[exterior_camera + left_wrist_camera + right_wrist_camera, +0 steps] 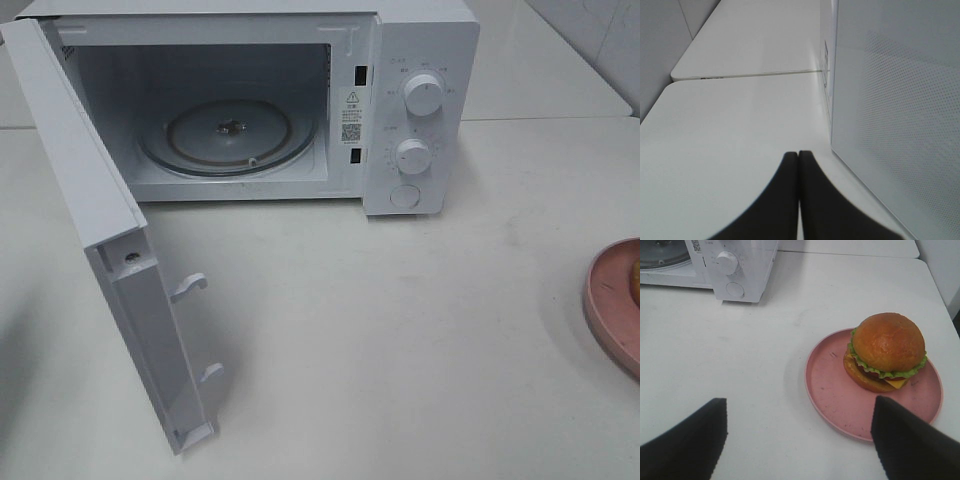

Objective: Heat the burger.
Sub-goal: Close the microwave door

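Observation:
The burger (887, 342), with a glossy brown bun, green lettuce and a cheese edge, sits on a round pink plate (835, 395) in the right wrist view. My right gripper (799, 401) hovers open above the table just short of the plate, with nothing between its dark fingers (695, 440). In the high view only the plate's edge (612, 300) and a sliver of the burger (635, 283) show at the right border. My left gripper (798, 156) is shut on nothing, low over the table beside the microwave's open door (900, 125). Neither arm shows in the high view.
The white microwave (420, 40) stands at the back of the table. Its door (80, 180) is swung wide to the left, and the glass turntable (228, 135) inside is bare. Two knobs and a button sit on its right panel (415, 130).

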`<action>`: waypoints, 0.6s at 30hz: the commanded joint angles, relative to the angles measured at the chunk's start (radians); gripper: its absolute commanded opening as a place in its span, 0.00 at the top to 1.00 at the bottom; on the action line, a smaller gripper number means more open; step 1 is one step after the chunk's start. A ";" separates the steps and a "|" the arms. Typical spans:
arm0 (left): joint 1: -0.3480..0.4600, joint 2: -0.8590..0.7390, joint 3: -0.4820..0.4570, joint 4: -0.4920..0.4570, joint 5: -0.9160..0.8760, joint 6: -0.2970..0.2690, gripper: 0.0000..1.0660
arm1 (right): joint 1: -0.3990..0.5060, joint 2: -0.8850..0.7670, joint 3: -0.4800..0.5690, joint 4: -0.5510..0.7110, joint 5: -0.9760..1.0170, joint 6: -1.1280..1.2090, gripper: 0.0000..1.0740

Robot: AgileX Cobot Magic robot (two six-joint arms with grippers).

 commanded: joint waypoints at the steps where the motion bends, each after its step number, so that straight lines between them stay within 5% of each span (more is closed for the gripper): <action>1: -0.001 0.057 0.001 0.056 -0.096 -0.046 1.00 | -0.008 -0.027 0.002 0.000 -0.005 -0.002 0.29; 5: -0.001 0.169 -0.001 0.196 -0.181 -0.129 1.00 | -0.008 -0.027 0.002 0.000 -0.005 -0.002 0.29; 18: -0.009 0.382 -0.086 0.392 -0.330 -0.300 1.00 | -0.008 -0.027 0.002 0.000 -0.005 -0.002 0.29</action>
